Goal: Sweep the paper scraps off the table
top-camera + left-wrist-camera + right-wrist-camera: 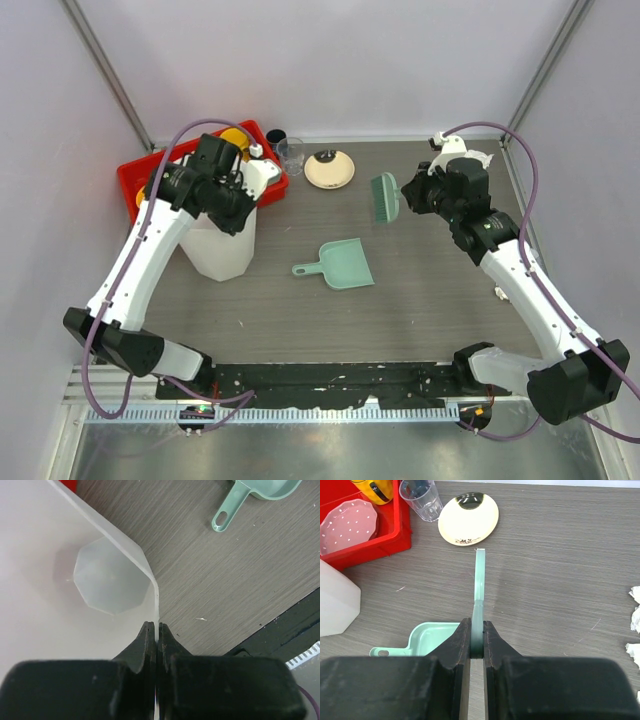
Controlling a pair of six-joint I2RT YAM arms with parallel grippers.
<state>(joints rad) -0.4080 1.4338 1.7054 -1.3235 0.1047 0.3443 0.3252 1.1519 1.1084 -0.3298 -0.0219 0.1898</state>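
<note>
Several white paper scraps [635,622] show at the right edge of the right wrist view, lying on the grey wood-grain table [420,290]; in the top view they are partly hidden. My right gripper [408,197] is shut on the handle of a green hand brush [385,197], held above the table; the brush shows edge-on in the right wrist view [480,575]. A green dustpan [340,265] lies mid-table. My left gripper [238,212] is shut on the rim of a white translucent bin [222,245], also seen from above in the left wrist view [75,580].
A red tray [150,180] with dishes stands at the back left. A clear cup [290,155] and a round cream plate [329,169] stand at the back. The dustpan handle [230,512] points towards the bin. Pale walls frame the table.
</note>
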